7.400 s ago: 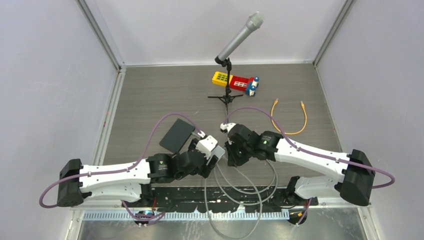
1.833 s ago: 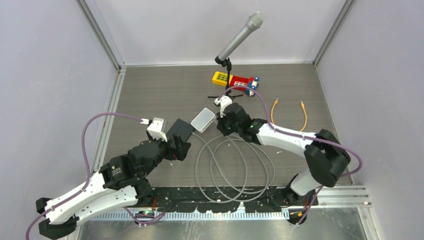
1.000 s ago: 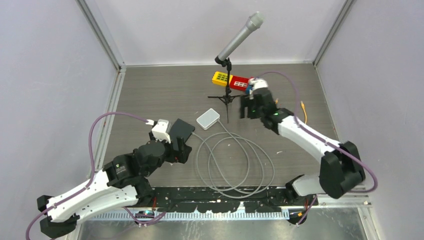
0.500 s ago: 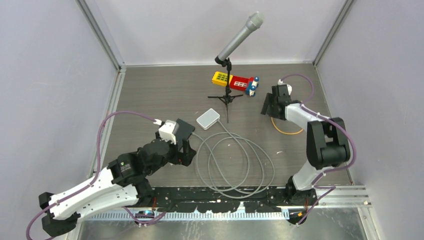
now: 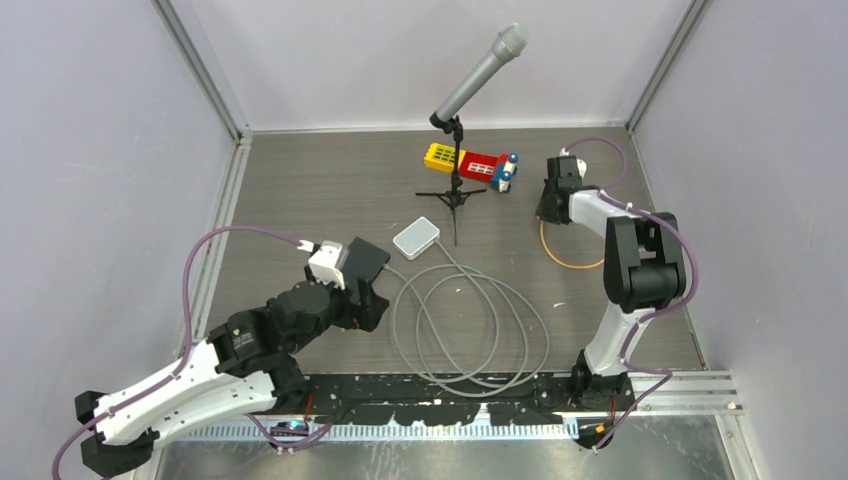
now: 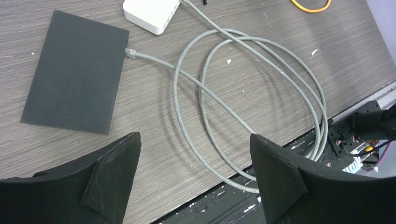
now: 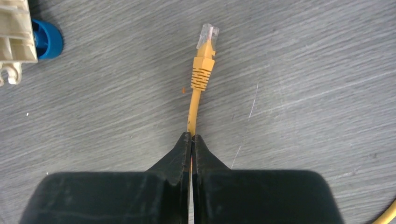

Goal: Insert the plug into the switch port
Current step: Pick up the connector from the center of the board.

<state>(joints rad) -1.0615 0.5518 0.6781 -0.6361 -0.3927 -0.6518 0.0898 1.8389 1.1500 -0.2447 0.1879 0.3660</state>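
At the far right of the table (image 5: 330,180), the yellow plug (image 7: 204,58) lies flat on the wood grain with its clear tip pointing away from me. My right gripper (image 7: 191,140) is clamped on the yellow cable (image 7: 192,116) just behind the plug's ribbed boot. The two fingertips are pressed together around the cord, and the plug juts out free ahead of them. The rest of that cable curves away in a loop on the table behind my wrist.

To the left of the plug, a blue wheel (image 7: 46,39) and a cream piece of the toy (image 5: 478,164) sit near it but not touching.

The white box (image 6: 149,14) rests well apart from the plug, toward the middle of the table, beside the foot of the microphone stand (image 5: 455,190). A grey cable (image 6: 261,60) runs from the box in wide overlapping coils. Its other end has a small clear plug against the edge of a flat black slab (image 6: 74,74); I cannot tell whether it is seated there.

My left gripper (image 6: 194,136) hovers above the slab and coils with its fingers (image 6: 112,177) spread wide, holding nothing.
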